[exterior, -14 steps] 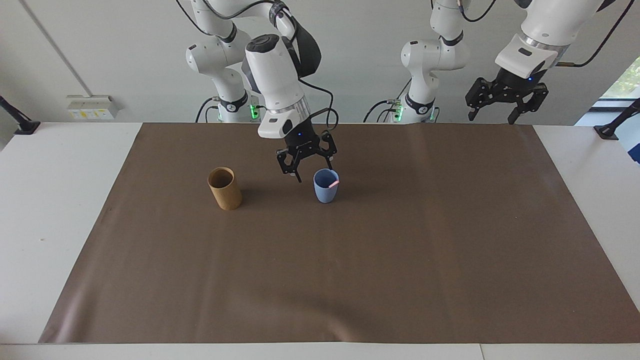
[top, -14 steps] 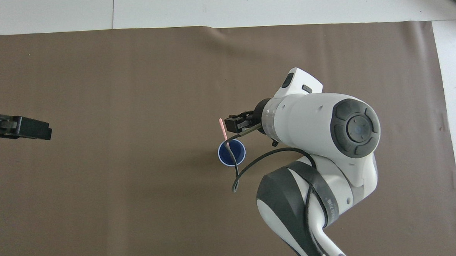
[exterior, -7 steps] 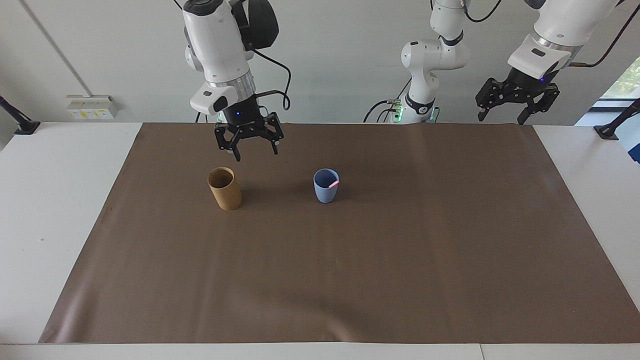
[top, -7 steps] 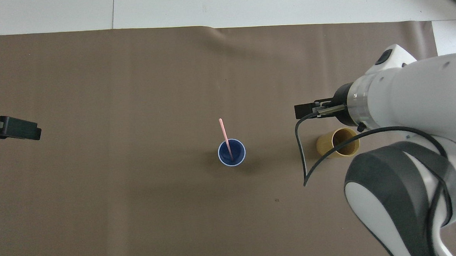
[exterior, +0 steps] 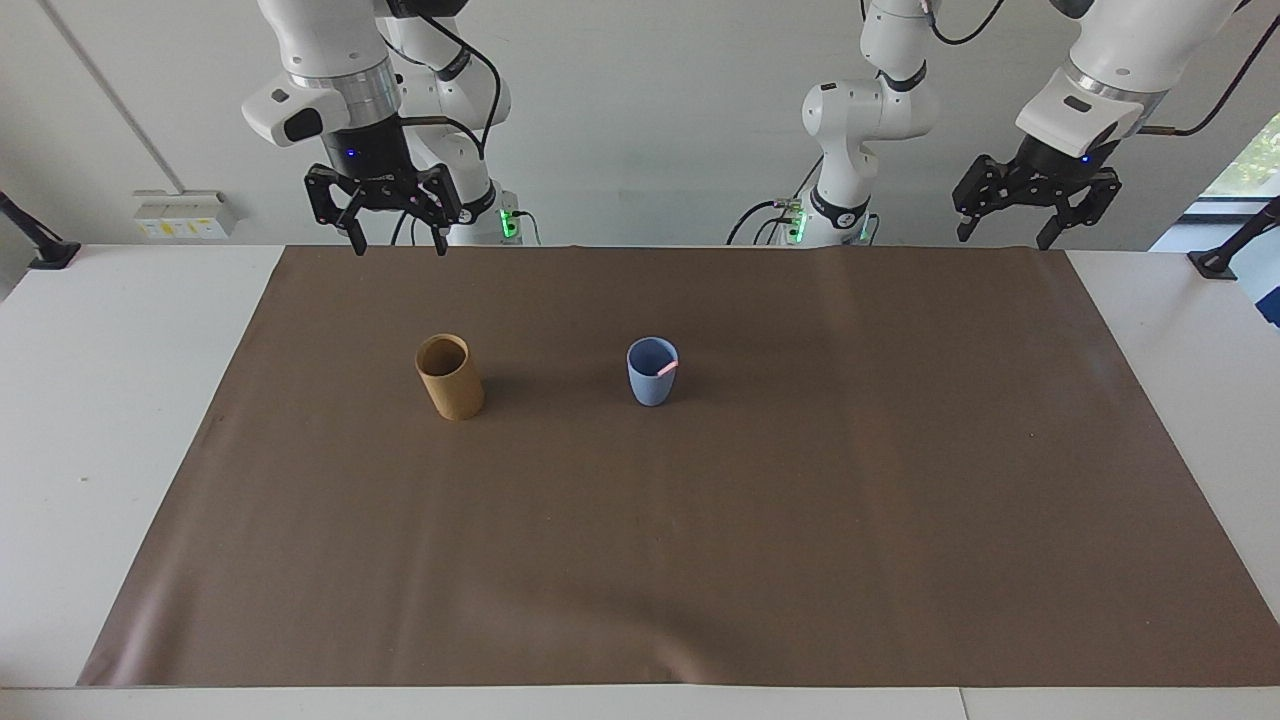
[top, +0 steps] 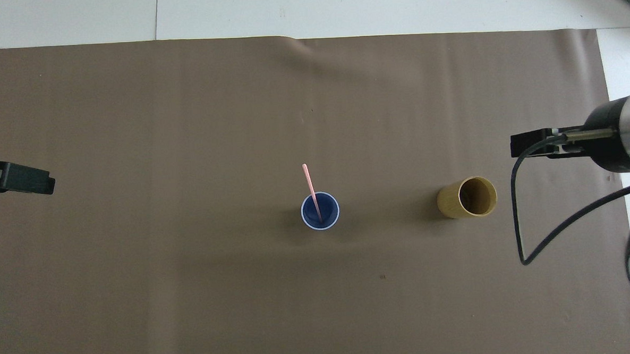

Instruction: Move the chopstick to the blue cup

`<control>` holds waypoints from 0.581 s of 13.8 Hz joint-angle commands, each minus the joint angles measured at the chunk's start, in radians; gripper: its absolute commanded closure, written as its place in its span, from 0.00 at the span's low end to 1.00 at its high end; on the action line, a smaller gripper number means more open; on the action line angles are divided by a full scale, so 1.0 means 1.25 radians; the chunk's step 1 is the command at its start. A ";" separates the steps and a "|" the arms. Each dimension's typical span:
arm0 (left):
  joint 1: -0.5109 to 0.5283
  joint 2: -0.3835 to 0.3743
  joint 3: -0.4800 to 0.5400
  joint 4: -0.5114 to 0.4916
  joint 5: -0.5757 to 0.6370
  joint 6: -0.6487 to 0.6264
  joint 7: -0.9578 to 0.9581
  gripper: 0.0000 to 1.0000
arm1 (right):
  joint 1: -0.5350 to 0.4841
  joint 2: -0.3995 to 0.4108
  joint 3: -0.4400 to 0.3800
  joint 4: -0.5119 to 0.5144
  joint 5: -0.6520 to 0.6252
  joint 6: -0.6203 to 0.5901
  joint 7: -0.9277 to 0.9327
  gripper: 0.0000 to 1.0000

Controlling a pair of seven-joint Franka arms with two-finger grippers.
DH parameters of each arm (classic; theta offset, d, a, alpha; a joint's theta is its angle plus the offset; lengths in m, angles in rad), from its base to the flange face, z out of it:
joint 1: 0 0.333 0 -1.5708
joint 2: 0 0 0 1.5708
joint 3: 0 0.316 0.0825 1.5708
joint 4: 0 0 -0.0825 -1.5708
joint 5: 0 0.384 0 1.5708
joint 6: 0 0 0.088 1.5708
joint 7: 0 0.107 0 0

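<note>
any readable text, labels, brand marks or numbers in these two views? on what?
None can be read.
Blue cup, chopstick in it, tan holder: no markings visible.
Brown mat: plain.
White wall box with yellowish stickers: too small to read.
Arm housings: no legible brand mark in either view.

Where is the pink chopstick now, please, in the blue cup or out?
In: the chopstick stands in the blue cup, leaning on its rim.

There is one blue cup (exterior: 652,371) with one pink chopstick (top: 311,190) in it, one tan cup (exterior: 450,377), one brown mat (exterior: 700,550), and two robot arms.
</note>
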 commanded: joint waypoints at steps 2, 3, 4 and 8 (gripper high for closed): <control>0.013 0.002 -0.008 0.013 0.013 -0.014 0.012 0.00 | -0.105 -0.002 0.008 0.024 -0.004 -0.044 0.006 0.00; 0.013 0.002 -0.008 0.013 0.013 -0.014 0.012 0.00 | -0.120 -0.001 0.006 0.024 -0.001 -0.044 0.003 0.00; 0.013 0.002 -0.008 0.013 0.013 -0.014 0.012 0.00 | -0.137 -0.009 0.006 0.012 0.003 -0.057 0.003 0.00; 0.013 0.002 -0.008 0.013 0.013 -0.014 0.012 0.00 | -0.142 -0.014 0.007 0.003 0.010 -0.064 -0.058 0.00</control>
